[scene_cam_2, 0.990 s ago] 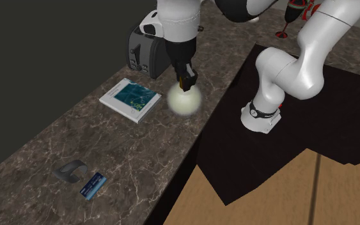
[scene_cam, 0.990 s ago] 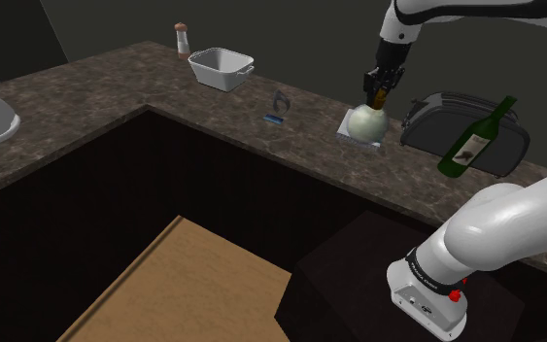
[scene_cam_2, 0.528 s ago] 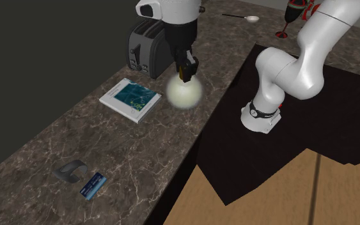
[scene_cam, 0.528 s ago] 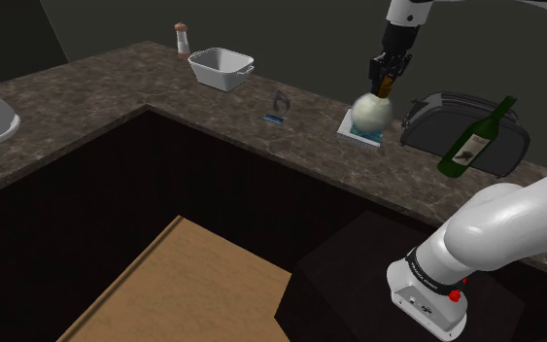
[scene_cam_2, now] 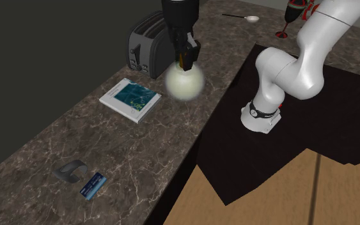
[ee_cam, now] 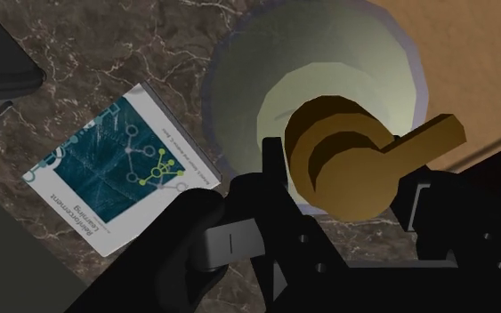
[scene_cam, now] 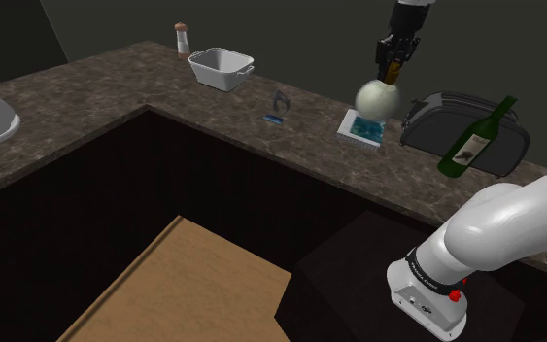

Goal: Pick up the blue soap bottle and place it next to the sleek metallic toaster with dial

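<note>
The round pale bottle with a brown pump top (scene_cam: 376,97) hangs in the air over the dark stone surface (scene_cam: 116,87). The black hand (scene_cam: 392,66) is closed tight on its pump. I think this is the carrying part. Next it needs a bare spot beside the dark grey toaster (scene_cam: 427,117), off the white and blue-green book (scene_cam: 361,129).

soap bottle (scene_cam: 377,97) raised higher above the counter (scene_cam: 116,78), carried nearer the toaster (scene_cam: 425,120)

gripper (scene_cam: 390,76): clamped on pale soap bottle (scene_cam: 377,98), clear above counter (scene_cam: 116,83)
under bottle: bare counter
toaster (scene_cam: 422,124): beside book, tilted wine bottle (scene_cam: 473,143) in front
</note>
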You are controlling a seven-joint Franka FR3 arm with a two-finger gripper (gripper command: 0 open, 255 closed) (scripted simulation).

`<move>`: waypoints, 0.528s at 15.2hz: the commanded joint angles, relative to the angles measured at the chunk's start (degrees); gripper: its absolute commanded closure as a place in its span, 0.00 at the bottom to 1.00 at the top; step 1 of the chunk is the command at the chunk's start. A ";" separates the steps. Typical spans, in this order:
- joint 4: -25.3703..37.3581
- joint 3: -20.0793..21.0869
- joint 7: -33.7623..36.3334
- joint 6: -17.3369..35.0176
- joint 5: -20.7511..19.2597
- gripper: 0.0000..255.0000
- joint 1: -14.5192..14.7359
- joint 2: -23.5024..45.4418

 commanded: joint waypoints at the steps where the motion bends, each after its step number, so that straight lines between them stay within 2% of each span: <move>1: 2.03 0.08 -0.05 -1.59 0.08 1.00 0.06 0.43; 8: 9.42 0.13 -0.49 -7.04 0.33 1.00 0.17 2.37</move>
